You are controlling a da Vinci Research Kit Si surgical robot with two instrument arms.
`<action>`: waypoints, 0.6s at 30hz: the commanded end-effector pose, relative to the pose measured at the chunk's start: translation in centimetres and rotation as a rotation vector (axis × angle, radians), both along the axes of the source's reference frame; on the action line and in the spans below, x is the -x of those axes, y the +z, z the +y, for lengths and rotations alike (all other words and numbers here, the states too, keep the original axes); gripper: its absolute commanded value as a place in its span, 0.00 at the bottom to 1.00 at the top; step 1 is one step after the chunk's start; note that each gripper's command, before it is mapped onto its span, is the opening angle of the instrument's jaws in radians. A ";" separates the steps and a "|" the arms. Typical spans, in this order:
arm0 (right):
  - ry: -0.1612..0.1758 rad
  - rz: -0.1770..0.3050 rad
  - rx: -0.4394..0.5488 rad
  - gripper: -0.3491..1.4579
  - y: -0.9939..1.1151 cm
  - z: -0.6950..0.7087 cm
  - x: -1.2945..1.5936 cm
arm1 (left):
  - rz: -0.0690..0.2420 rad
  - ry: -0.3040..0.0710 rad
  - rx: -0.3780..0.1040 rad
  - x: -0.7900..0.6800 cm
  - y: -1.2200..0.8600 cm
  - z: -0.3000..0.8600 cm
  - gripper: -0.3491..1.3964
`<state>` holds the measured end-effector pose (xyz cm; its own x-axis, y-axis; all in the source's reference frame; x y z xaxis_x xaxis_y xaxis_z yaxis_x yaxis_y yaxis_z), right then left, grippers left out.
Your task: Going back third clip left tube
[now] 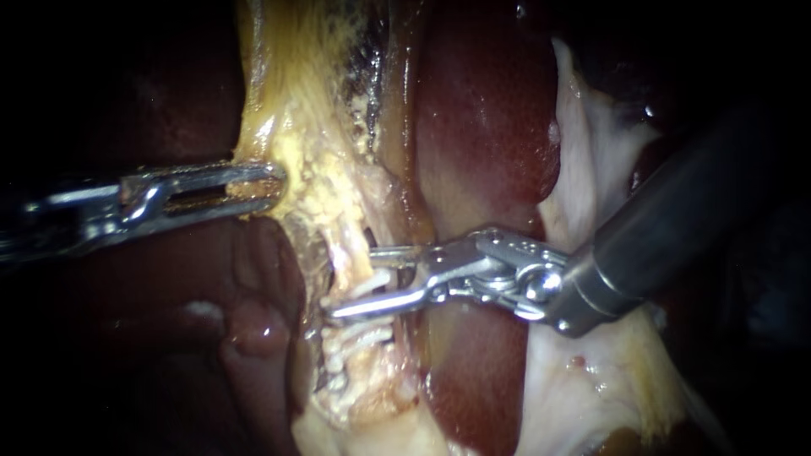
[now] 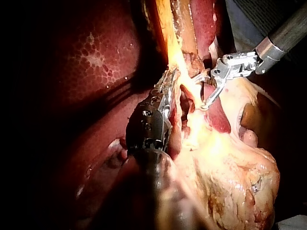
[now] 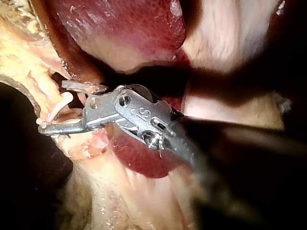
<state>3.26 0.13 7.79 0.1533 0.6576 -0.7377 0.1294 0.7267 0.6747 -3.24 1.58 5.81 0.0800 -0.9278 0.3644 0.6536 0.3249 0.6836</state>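
Close against the tube (image 1: 342, 257), my right instrument (image 1: 353, 283) holds its jaws apart with a clear gap between them, gripping nothing. A white clip (image 1: 378, 281) lies across the tube between those open jaws. More white clips (image 1: 363, 339) sit on the same tube just below the lower jaw. My left instrument (image 1: 266, 184), well apart, has its jaws closed on the yellow tissue band (image 1: 296, 101).
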 end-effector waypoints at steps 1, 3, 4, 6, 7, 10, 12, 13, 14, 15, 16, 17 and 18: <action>-0.003 0.004 0.014 0.52 -0.02 0.00 0.05 | 0.000 0.000 0.000 0.00 0.00 0.00 0.00; -0.008 0.011 0.042 0.52 -0.03 -0.01 0.13 | 0.000 0.000 0.000 0.00 0.00 0.00 0.00; -0.012 0.015 0.059 0.52 -0.04 -0.01 0.18 | 0.000 0.000 0.000 0.00 0.00 0.00 0.00; -0.015 0.021 0.081 0.52 -0.05 0.00 0.25 | 0.000 0.000 0.000 -0.01 0.00 0.00 0.00; -0.014 0.022 0.092 0.52 -0.05 0.01 0.28 | 0.000 0.000 0.000 -0.01 0.00 0.00 0.00; -0.013 0.025 0.117 0.52 -0.09 0.07 0.38 | 0.000 0.000 0.000 -0.01 0.00 0.00 0.00; -0.012 0.029 0.141 0.52 -0.13 0.11 0.47 | 0.000 0.000 0.000 -0.01 0.00 0.00 0.00; -0.013 0.031 0.152 0.52 -0.15 0.13 0.50 | 0.000 0.000 0.000 -0.01 0.00 0.00 0.00; -0.014 0.034 0.166 0.52 -0.18 0.15 0.55 | 0.000 0.000 0.000 -0.01 0.00 0.00 0.00; -0.015 0.036 0.171 0.52 -0.19 0.16 0.58 | 0.000 0.000 0.000 -0.01 0.00 0.00 0.00; -0.018 0.040 0.185 0.52 -0.23 0.19 0.64 | 0.000 0.001 0.000 -0.02 0.00 0.00 0.00; -0.020 0.046 0.205 0.52 -0.27 0.22 0.71 | 0.000 0.001 0.000 -0.02 0.00 0.00 0.00; -0.022 0.046 0.208 0.52 -0.31 0.25 0.75 | 0.000 0.001 0.000 -0.02 0.00 0.00 0.00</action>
<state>2.46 0.40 7.45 0.1290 0.4793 -0.8681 0.1751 0.8507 0.4957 -3.22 1.58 5.81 0.0805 -0.9278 0.3643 0.6535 0.3251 0.6836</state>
